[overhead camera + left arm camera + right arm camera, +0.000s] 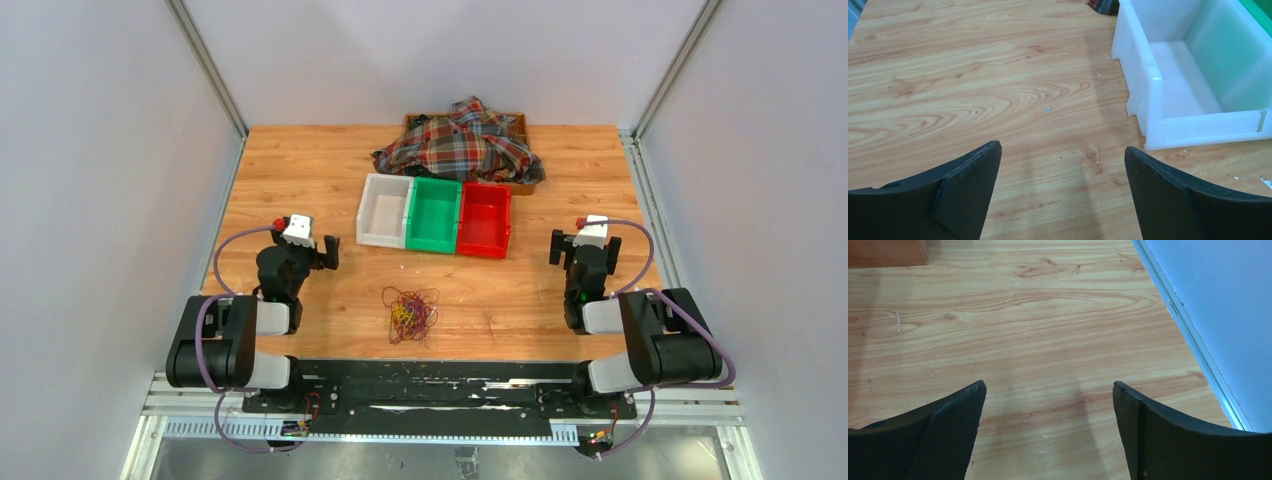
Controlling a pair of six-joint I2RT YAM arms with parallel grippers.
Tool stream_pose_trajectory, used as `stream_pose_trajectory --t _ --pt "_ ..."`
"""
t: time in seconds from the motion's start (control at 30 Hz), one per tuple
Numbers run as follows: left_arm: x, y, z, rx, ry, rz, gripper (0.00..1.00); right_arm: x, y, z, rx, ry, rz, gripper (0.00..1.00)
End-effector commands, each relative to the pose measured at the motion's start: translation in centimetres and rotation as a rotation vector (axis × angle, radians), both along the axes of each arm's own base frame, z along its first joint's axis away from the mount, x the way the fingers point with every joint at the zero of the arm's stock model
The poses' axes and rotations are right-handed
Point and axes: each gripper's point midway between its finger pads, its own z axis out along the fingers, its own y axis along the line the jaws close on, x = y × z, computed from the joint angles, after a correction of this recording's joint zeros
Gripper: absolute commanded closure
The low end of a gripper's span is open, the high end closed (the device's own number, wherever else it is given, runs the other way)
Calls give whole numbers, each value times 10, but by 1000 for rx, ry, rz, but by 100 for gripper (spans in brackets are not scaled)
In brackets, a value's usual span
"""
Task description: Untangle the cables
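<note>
Cables [410, 314] in one tangled clump near the table's [300, 170] front edge between the arms, seen only from above, slightly longer front-to-back than across, left gripper [1062, 150] spread wide beside white bin [1154, 102], right gripper [1048, 385] spread wide near wall [1228, 300]

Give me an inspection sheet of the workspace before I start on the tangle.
Surface: wooden table, a few pale specks near the white bin.
Job's things: cables, one tangle with dark red and yellow strands, near the front edge between the arms, touched by neither hand.
Clutter: white bin, green bin and red bin in a row; plaid cloth heaped on a wooden tray at the back.
Hands: left hand open, holding nothing; right hand open, holding nothing.
Cables: purple hoses loop along both arms, apart from the tangle.
Surroundings: grey walls, metal frame posts.
</note>
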Motion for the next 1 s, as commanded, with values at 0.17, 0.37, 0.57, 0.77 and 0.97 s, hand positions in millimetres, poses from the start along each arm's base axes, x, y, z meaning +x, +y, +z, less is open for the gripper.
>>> stream_pose_trajectory --t 0.17,0.37,0.57,0.77,0.97 --pt "7 3 16 6 -62 12 2 3 -3 5 -7 -21 -5 4" --pt "6 3 16 6 -63 11 2 2 -2 20 -21 -48 -3 4" --pt "12 9 38 8 -1 44 2 -17 -18 55 57 115 -214 4" --pt "10 0 61 101 174 -59 2 -13 6 79 294 114 -124 4" --pt "-12 -29 77 88 402 -275 2 -1 94 106 690 132 281 4"
